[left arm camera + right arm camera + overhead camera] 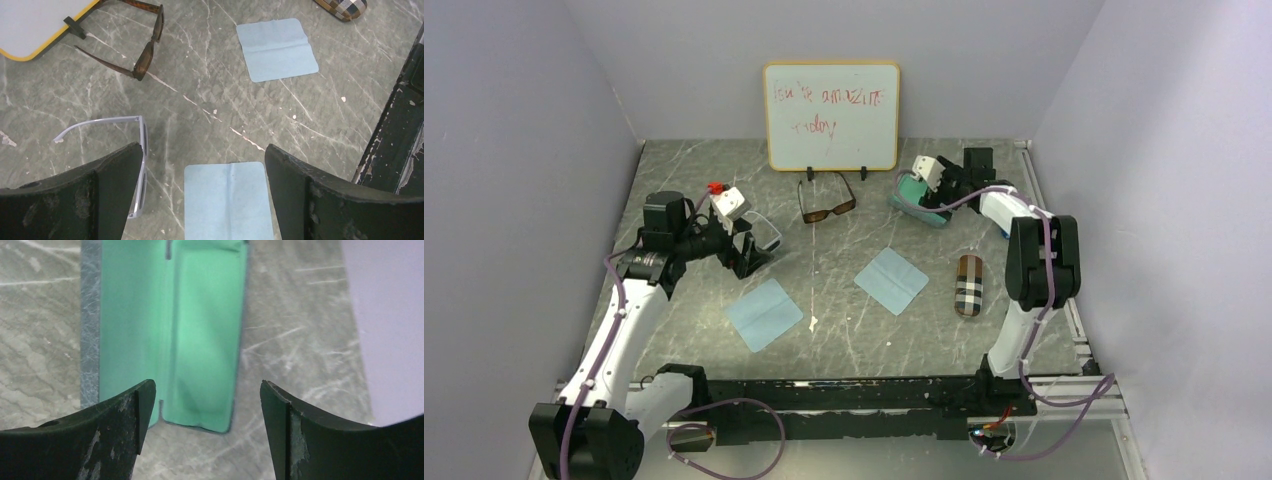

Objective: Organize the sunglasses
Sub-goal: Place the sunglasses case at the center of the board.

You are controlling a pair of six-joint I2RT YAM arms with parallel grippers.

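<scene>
The white-framed sunglasses (141,134) lie unfolded on the marble table, their frame just beside the left fingertip of my left gripper (202,150), which is open and holds nothing. In the top view that gripper (749,252) hovers next to the white pair (770,236). The brown sunglasses (827,206) (148,49) lie unfolded by the whiteboard's foot. My right gripper (207,386) is open and empty above the near end of an open case with a green lining (170,330). The top view shows the right gripper (932,192) at the back right, over that case (908,207).
Two light-blue cloths (767,312) (891,280) lie flat mid-table; one cloth (227,200) sits right under my left jaws. A shut plaid case (968,285) lies to the right. A whiteboard (831,115) stands at the back. Walls close in on three sides.
</scene>
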